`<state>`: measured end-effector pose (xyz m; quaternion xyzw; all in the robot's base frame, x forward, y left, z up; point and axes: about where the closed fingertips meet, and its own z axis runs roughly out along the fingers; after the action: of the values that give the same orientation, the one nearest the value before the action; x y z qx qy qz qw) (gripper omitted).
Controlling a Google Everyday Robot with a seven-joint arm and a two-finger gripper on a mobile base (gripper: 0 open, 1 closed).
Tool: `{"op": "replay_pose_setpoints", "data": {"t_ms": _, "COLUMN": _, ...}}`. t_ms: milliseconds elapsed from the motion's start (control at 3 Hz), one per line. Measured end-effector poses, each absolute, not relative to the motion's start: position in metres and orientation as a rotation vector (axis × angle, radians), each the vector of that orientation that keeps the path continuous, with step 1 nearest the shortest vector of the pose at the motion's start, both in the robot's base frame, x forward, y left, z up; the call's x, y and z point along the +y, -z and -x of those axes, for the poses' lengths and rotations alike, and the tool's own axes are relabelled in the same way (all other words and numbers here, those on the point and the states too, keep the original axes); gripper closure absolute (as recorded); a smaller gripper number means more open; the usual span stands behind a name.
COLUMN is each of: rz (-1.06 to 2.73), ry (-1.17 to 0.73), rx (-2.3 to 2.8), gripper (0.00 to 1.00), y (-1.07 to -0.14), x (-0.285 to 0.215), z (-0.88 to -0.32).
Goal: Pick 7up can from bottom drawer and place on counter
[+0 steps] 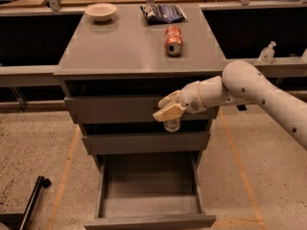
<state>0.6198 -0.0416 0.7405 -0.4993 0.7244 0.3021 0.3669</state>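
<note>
the arm [261, 92] reaches in from the right, and its gripper [168, 111] hangs in front of the cabinet, level with the top drawer [110, 110] and below the edge of the counter [124, 47]. the fingers are clamped on the 7up can [172, 125], which shows just under them, upright, in the air in front of the gap between the top and middle drawer [139, 143]. the can is clear of the bottom drawer [148, 220], which stands pulled out, its grey tray bare.

on the counter a red can [173, 40] lies on its side right of the middle, its top facing the camera. behind it, near the back edge, lies a dark bag [163, 13], and to the left of that sits a pale bowl [100, 11]. the three are apart from one another.

a small clear bottle [266, 53] stands on the right ledge [283, 63], above the arm. a black pole [31, 200] lies on the speckled floor at the lower left.
</note>
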Motion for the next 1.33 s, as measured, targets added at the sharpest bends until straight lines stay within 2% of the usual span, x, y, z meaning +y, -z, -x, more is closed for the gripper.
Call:
{"op": "replay_pose_setpoints", "data": {"t_ms": 1000, "rz": 1.306, "ry": -0.802, "rx": 1.758, "gripper": 1.00, "y": -0.811, "x": -0.026, "z": -0.578}}
{"op": "replay_pose_setpoints", "data": {"t_ms": 1333, "rz": 1.388, "ry": -0.754, "rx": 1.674, "gripper": 1.00, "y": -0.859, "x": -0.010, "z": -0.575}}
